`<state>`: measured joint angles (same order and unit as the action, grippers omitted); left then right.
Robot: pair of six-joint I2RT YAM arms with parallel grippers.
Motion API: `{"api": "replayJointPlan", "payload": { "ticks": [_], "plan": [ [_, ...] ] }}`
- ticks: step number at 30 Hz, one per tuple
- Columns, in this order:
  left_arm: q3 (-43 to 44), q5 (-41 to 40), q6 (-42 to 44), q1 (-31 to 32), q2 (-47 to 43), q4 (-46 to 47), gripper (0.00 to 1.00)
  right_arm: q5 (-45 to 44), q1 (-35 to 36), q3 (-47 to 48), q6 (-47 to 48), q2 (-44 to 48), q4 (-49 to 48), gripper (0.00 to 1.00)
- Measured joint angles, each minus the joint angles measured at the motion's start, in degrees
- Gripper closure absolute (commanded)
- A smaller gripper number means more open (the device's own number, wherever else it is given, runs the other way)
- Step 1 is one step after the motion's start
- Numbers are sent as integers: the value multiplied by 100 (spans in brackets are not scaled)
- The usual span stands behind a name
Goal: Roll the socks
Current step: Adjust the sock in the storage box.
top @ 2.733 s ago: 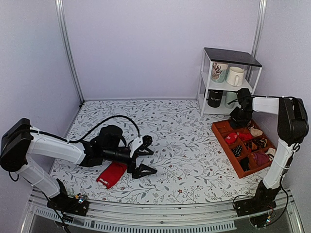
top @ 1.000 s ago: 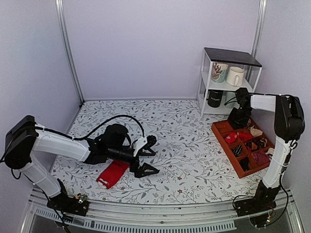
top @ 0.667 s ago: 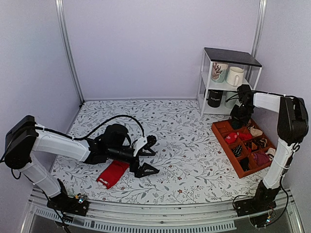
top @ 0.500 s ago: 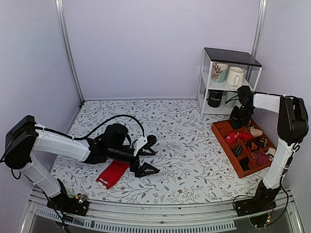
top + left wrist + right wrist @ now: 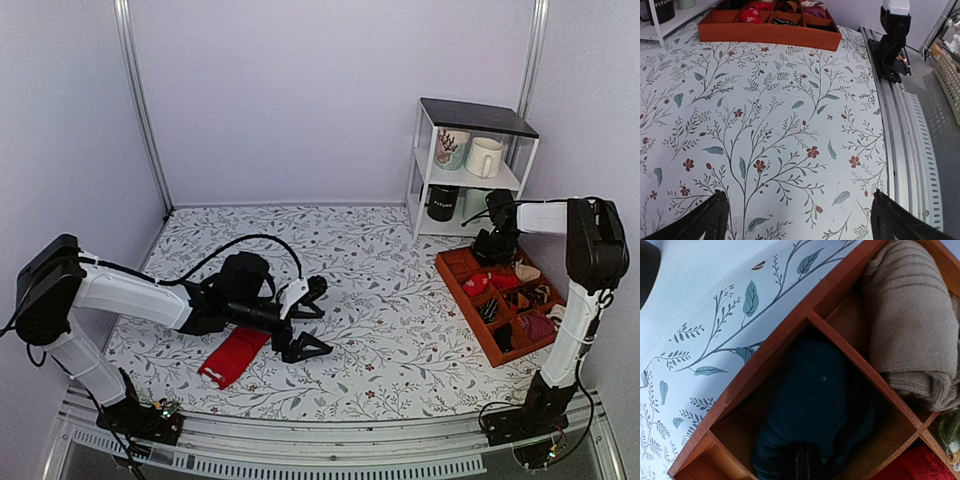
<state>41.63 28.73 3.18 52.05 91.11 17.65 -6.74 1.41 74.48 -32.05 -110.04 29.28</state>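
Left arm (image 5: 125, 293) and right arm (image 5: 578, 330) alike, white tubular links, black joint housings, thin black cable (image 5: 240, 240) looped above left forearm, left claw (image 5: 318, 317) black with angular tapered fingers, black bases (image 5: 520, 425), small lit indicator there.

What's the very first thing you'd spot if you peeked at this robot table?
The bright red sock pops out, lying flat on the flowery table beside the left gripper, whose fingers are spread wide. On the right sits an orange tray packed with socks, and the right wrist view shows a dark teal sock tucked in its back middle compartment.
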Motion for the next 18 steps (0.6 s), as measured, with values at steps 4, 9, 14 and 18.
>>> {"api": "replayJointPlan", "payload": {
  "ticks": [4,9,14,18],
  "plan": [
    [2,-81,0,0,0,-2,1,13,-4,-92,81,76,-127,86],
    [11,-212,0,0,0,-9,0,149,-28,-225,297,592,-15,65],
    [11,-520,-9,-24,-76,-13,1,435,57,-260,448,1578,42,44],
    [-83,-824,-48,-138,-315,59,1,640,586,-590,634,2387,-24,10]
  ]
}}
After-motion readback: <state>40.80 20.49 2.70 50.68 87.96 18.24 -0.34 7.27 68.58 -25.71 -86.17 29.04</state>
